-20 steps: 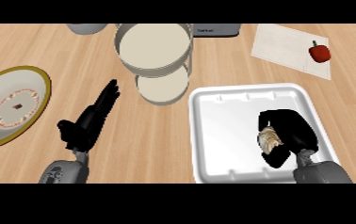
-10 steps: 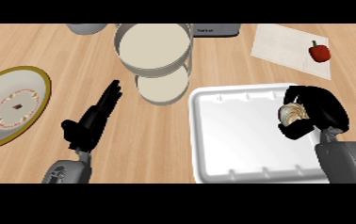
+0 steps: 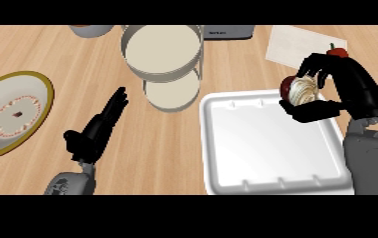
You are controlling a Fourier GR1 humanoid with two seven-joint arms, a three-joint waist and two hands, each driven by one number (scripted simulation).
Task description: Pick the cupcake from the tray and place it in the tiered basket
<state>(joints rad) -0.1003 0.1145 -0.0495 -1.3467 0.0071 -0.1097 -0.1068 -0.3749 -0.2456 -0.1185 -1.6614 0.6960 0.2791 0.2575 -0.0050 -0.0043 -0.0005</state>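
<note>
Above the tray's [image 3: 273, 147] upper right corner, the right hand [image 3: 336, 89] has its fingers and thumb curled round the cupcake [image 3: 301, 89], held clear of the tray floor. One cupcake shows; it is tipped on its side, its pale ridged wrapper facing the view and its long axis running roughly from left to right, the dark red top toward the left. The hand hides the rest of it.

One white tray lies at the lower right of the wooden surface [image 3: 81, 57], its right rim partly under the right forearm and its lower edge running to the bottom of the view. Its floor is bare. Between the tray's left rim and the left hand [image 3: 96, 129] runs a band of open wood.

One tiered basket [image 3: 162, 47] stands at the top centre, showing two round tiers: the larger upper one and a smaller lower one [image 3: 172, 93] just below it, whose edge comes near the tray's upper left corner. The way from the cupcake leftward to the basket crosses only the tray's top rim.

One left hand rests at the lower left, fingers straight and pointing up and to the right, holding nothing. One yellow-rimmed plate [image 3: 37, 89] is cut by the left edge. Along the top edge sit a grey bowl [image 3: 90, 30] and a dark appliance [image 3: 227, 32], both cropped. A white board [image 3: 295, 49] lies at the upper right with a small red thing [image 3: 338, 51] on it, just behind the right hand.
</note>
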